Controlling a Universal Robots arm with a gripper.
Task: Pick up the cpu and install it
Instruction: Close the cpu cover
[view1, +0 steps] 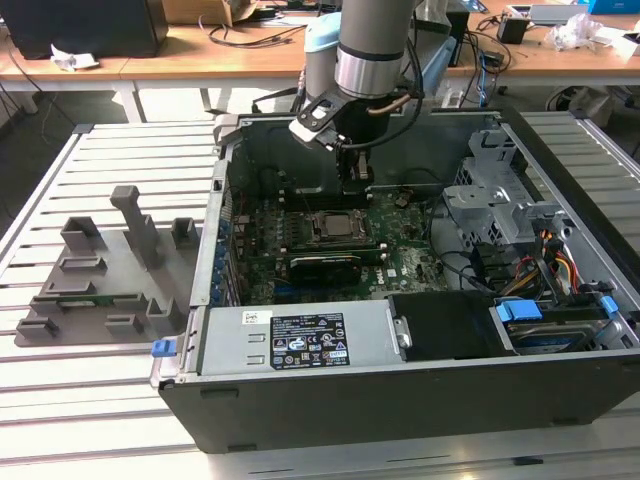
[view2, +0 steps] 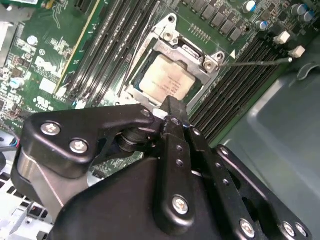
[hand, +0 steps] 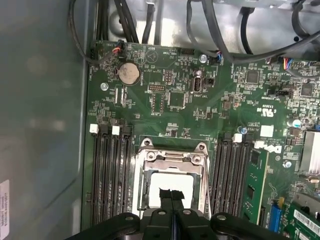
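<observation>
Small square silvery-grey cpu (view2: 165, 83) sits flat in the metal-framed socket (view2: 192, 52) on the green motherboard (hand: 175, 100). Black gripper (hand: 171, 193) hovers just above it, fingers pinched together, empty. Chip looks light, rigid, slick-topped and fragile underneath, so take it by opposite edges.

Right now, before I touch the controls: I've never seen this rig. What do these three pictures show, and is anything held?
The exterior view shows one robot arm reaching into an open computer case on a slatted table; a grey holder tray lies at that view's left. Both wrist views ride on the arm, looking past the gripper at the motherboard. The cpu lies in its socket; the gripper hangs over it, fingers together, holding nothing.
</observation>
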